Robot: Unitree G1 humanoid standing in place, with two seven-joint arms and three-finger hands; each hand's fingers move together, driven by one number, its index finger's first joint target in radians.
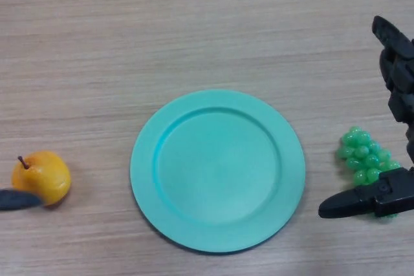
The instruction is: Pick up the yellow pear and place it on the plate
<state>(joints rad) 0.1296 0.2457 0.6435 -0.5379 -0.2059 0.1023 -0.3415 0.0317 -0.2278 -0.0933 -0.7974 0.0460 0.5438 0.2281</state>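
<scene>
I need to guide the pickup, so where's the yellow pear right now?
In the head view the pear lies on the table at the far left, left of the plate, with the left hand at its lower edge.

place: unclear | evidence: bare wood-grain table (207, 24) only

A yellow-orange pear (42, 176) with a dark stem. A plain turquoise plate (217, 170) and green grapes (366, 155). The tabletop (194, 30) is pale wood-grain.

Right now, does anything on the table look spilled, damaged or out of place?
Nothing stands out. The yellow pear lies intact left of the bare plate, with the left hand at its near side. The green grapes form a whole bunch, and the open right hand is above the table near them.
</scene>
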